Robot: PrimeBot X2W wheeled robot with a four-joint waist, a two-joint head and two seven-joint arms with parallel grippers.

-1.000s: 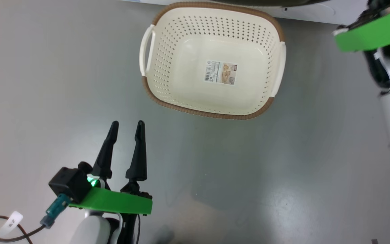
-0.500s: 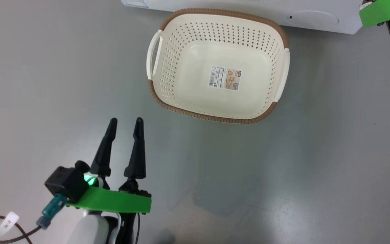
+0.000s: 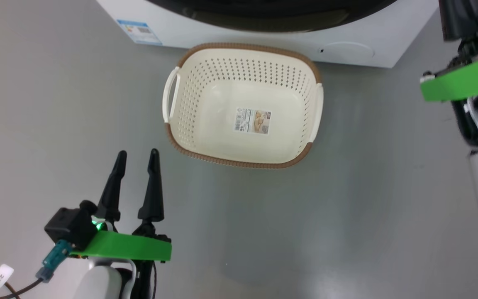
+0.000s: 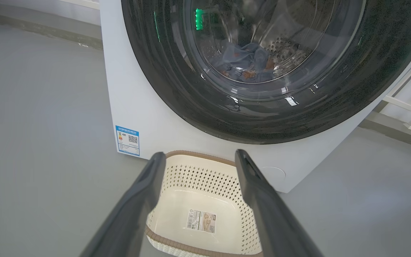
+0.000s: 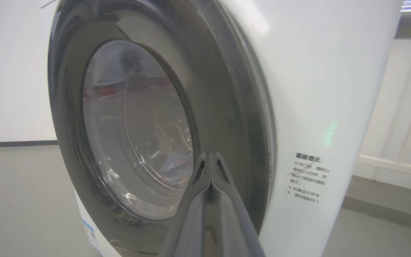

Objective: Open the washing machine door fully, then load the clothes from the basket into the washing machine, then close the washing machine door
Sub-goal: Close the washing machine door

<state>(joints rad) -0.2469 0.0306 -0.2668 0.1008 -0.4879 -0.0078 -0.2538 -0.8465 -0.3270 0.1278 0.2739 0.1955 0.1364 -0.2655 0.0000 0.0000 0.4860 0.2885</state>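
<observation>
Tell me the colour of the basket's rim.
The basket rim is brown, woven-look; best seen in the head view.

Glossy grey floor (image 3: 367, 207) — pale wall (image 5: 9, 71) behind, dark skirting (image 5: 13, 144) along its foot.

The head camera has tilted up. The big white front-loading washing machine (image 3: 172, 27) and its glossy black round door (image 3: 272, 14) now show more fully above the cream perforated plastic basket (image 3: 197, 108). The right arm's green bracket (image 3: 463, 81) sits lower in view.
</observation>
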